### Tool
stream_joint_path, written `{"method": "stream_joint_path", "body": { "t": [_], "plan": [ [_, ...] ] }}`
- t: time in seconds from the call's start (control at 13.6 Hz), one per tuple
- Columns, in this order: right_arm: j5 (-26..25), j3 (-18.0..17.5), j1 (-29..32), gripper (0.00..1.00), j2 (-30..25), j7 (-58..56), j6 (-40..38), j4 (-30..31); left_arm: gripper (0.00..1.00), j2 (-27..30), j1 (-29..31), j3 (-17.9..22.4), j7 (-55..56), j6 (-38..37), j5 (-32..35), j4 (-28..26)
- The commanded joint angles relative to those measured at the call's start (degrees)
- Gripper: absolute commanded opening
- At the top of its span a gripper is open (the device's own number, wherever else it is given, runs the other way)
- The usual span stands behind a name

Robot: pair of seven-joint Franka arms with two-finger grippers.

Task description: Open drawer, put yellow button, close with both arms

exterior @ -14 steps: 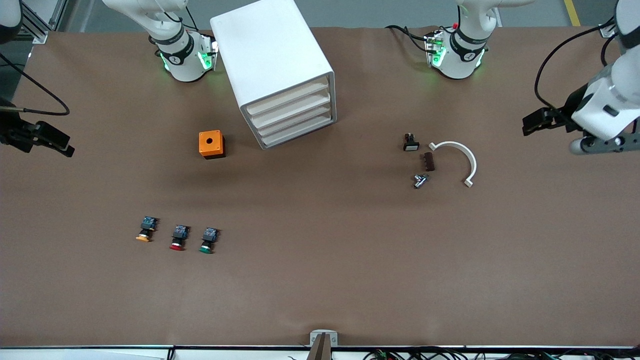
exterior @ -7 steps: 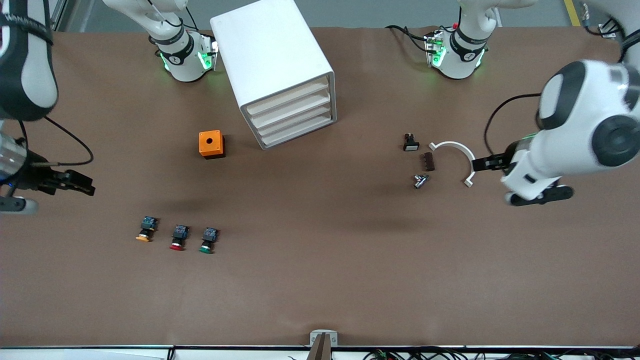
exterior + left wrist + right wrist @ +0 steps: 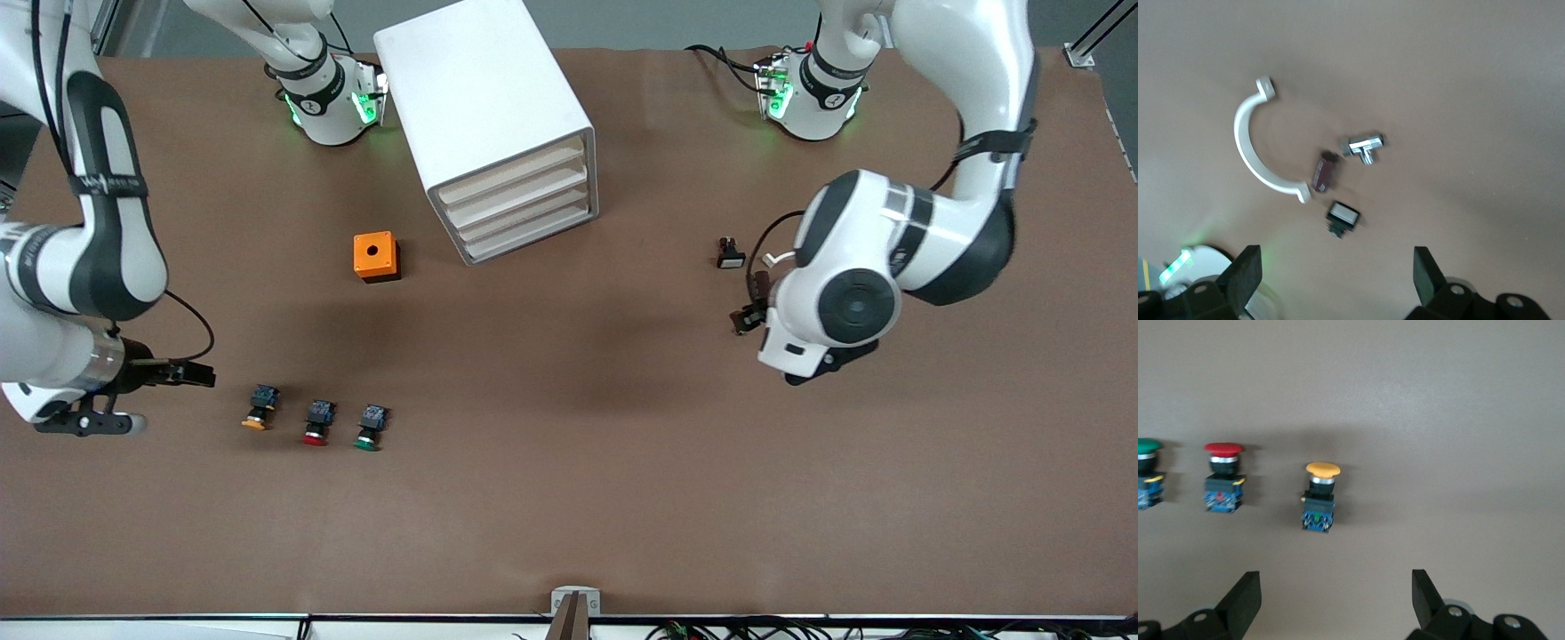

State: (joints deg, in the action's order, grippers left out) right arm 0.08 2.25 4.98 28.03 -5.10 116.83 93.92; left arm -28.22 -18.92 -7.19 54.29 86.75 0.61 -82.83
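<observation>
Brown worktop point(image 3: 569, 498), matte and flat, running to a pale edge nearest the front camera; grey floor past the arms' bases.

White cabinet point(image 3: 484, 116) standing between the two bases, slot fronts angled toward the front camera. Uppermost drawer point(image 3: 511, 171) flush with the three below it, shut. Orange box point(image 3: 376, 256) with a round hole just beside the cabinet, toward the right arm's end.

Nearer the front camera, toward the right arm's end: three pushbuttons in a row, lying on their sides, apart from one another. Yellow button point(image 3: 258, 411) at the outermost end of that row, red button point(image 3: 316, 423) in the middle, green button point(image 3: 369, 428) nearest the worktop's centre. Nothing between them and the cabinet front.

Toward the left arm's end: white curved clamp point(image 3: 1259, 151), dark brown block point(image 3: 1324, 171), chrome fitting point(image 3: 1363, 146) and small black switch with a white face point(image 3: 1342, 217), close together yet apart. Largely covered in the front view by the left arm's wrist.

Right tool point(image 3: 1331, 600) well above the worktop just beside the yellow button, on the side away from the red one; fingers point(image 3: 1245, 595) spread wide, grasping nothing, touching nothing.

Left tool point(image 3: 1335, 273) up over the cluster of small parts; fingers point(image 3: 1423, 269) likewise spread wide and holding nothing.
</observation>
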Motion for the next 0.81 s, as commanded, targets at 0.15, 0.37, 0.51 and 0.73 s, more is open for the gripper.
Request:
{"method": "stream_joint_path", "body": {
  "t": [0.15,0.37,0.51,0.73],
  "plan": [
    [0.1,-0.8,0.7,1.00,7.5,1.0,9.6,1.4,1.00,-3.9,-5.9,0.4,21.5,-1.1,-8.8,2.0],
    [3.6,-0.9,0.7,1.00,10.0,1.4,11.5,2.8,1.00,-6.2,-8.8,0.4,38.9,-0.9,-18.4,2.0],
    [5.5,-0.9,0.5,1.00,11.4,1.5,11.8,3.1,1.00,-7.4,-9.9,0.4,49.5,-0.9,-22.9,2.0],
    [5.8,-0.9,0.6,0.98,12.2,1.6,11.7,3.4,1.00,-9.0,-10.1,0.4,58.0,-1.0,-35.5,1.9]
  ]
}}
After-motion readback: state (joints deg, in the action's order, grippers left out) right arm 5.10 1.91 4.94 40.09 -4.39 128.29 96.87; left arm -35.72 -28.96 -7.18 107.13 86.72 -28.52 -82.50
